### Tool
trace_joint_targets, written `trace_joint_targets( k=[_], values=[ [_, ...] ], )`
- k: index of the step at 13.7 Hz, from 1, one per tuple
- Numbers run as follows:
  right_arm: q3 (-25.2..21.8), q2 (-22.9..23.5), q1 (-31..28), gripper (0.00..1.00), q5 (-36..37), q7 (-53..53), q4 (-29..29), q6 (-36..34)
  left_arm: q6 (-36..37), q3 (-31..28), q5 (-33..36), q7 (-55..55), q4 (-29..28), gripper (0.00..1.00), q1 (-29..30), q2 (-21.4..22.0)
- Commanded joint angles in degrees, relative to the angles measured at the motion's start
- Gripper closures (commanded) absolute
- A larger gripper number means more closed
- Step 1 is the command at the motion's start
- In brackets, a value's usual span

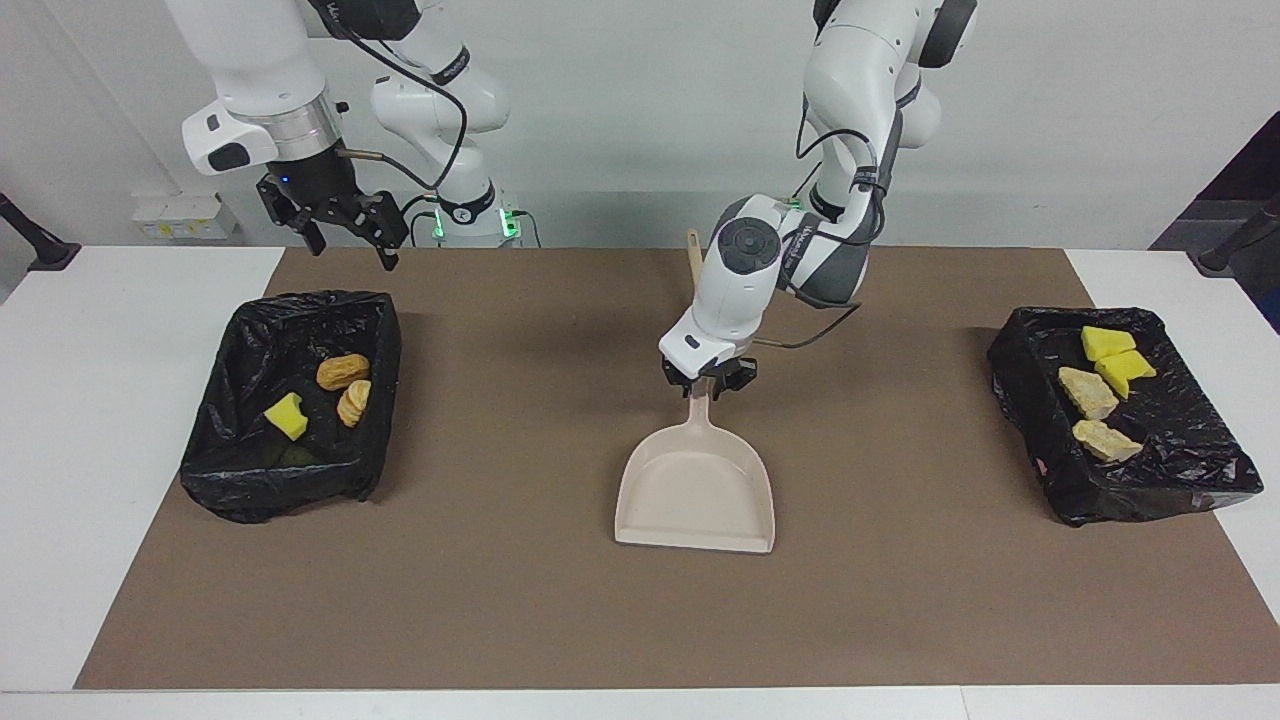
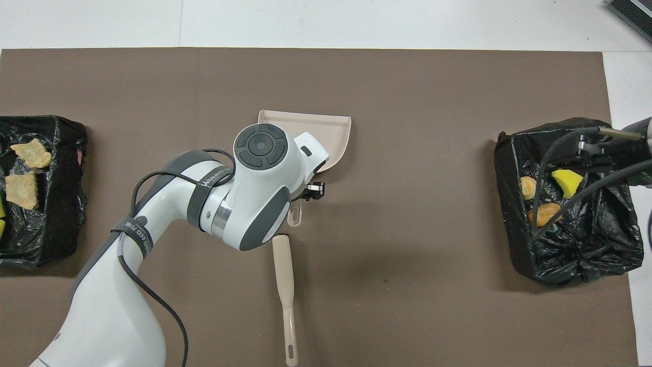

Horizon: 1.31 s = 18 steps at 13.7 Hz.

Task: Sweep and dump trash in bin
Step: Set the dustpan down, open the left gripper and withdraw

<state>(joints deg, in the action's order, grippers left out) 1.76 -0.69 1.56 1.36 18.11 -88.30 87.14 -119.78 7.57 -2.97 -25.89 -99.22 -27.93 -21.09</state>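
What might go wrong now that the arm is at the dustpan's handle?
The left gripper sits on the handle of the dustpan, which lies flat on the mat; lifting away carelessly could drag or tip it. The brush lies just on the robots' side of that handle, so the retreating arm might knock it. The right gripper waits over the bin, its cable hanging over the trash.
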Motion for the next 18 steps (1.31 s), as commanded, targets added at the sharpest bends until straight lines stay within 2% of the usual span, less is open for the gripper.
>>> trace_joint_targets(
  k=[1, 3, 6, 9, 12, 15, 18],
  values=[
    [0.3, 0.3, -0.7, 0.00, -0.9, -1.1, 0.9, -0.8, 4.0, -1.7, -0.5, -0.7, 0.2, 0.00, 0.2, 4.0],
    [0.3, 0.3, -0.8, 0.00, -0.9, -1.2, 0.9, -0.8, 7.5, -4.0, -0.1, -0.7, 1.0, 0.00, 0.7, 5.2],
    [0.3, 0.3, -0.8, 0.00, -0.9, -1.2, 0.9, -0.8, 11.3, -8.7, 0.0, 1.4, 1.0, 0.00, 2.5, 11.2],
    [0.3, 0.3, -0.7, 0.00, -0.9, -1.2, 0.9, -0.8, 17.5, -9.1, 0.2, 9.4, 1.0, 0.00, 10.0, 16.6],
    [0.3, 0.3, -0.7, 0.00, -0.9, -1.2, 0.9, -0.8, 22.9, -9.1, 2.3, 18.6, 1.0, 0.00, 15.0, 19.4],
    [0.3, 0.3, -0.8, 0.00, -0.9, -1.2, 0.9, -0.8, 23.8, -9.1, 4.1, 22.0, 1.3, 0.00, 18.2, 21.3],
    [0.3, 0.5, -1.2, 0.00, -1.0, -1.8, 1.0, -0.4, 25.0, -9.1, 4.1, 25.9, 1.6, 0.00, 22.4, 25.4]
  ],
)
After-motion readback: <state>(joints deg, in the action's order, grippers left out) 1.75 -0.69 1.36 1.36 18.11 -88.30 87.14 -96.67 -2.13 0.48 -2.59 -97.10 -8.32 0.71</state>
